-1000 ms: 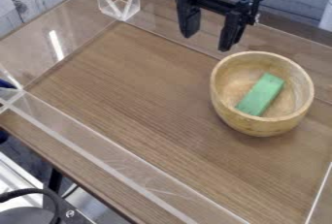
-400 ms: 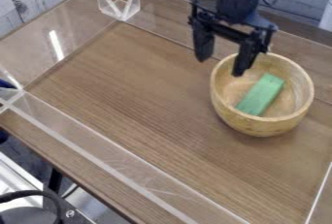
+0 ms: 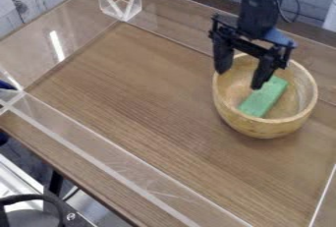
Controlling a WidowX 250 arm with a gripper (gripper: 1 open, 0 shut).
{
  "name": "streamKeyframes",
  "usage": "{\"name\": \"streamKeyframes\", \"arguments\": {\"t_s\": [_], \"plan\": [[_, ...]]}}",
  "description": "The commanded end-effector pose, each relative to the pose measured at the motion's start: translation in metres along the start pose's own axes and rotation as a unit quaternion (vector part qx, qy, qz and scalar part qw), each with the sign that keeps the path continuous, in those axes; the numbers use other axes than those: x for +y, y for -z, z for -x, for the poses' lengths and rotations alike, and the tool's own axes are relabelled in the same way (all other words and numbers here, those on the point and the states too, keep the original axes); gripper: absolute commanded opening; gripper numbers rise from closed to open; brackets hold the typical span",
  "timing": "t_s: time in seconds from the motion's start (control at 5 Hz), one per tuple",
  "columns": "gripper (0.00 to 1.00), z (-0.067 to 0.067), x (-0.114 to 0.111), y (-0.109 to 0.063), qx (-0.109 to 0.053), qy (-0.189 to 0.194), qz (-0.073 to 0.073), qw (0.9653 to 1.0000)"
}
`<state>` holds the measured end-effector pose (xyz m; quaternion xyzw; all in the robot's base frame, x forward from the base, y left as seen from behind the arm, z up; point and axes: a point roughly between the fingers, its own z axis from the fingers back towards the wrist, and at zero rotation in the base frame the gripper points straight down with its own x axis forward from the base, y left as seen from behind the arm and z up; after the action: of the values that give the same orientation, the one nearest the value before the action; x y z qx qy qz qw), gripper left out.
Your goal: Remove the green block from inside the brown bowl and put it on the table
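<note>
The green block (image 3: 262,100) lies slantwise inside the brown bowl (image 3: 234,112), which stands on the table (image 3: 144,103) at the right. My gripper (image 3: 246,66) hangs over the bowl's far left rim, just above the block's upper end. Its two black fingers point down and stand wide open with nothing between them. One finger is over the rim, the other over the bowl's inside.
Low clear acrylic walls (image 3: 79,138) edge the tabletop. A clear acrylic corner piece (image 3: 120,2) stands at the back left. Bare wood-grain surface stretches left of and in front of the bowl.
The gripper has moved right and down, from behind the bowl to over its rim and the block's upper end. It stayed open. The block and bowl have not moved.
</note>
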<state>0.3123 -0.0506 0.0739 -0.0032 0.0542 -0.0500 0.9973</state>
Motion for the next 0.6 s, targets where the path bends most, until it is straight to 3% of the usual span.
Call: {"name": "streamKeyframes", "arguments": {"t_s": [0.0,0.4], "plan": [[1.00,-0.019,-0.006,-0.012,-0.036,0.005,0.000,0.9994],[1.00,-0.031,-0.012,0.004,-0.030,0.012,0.003,0.9995]]}}
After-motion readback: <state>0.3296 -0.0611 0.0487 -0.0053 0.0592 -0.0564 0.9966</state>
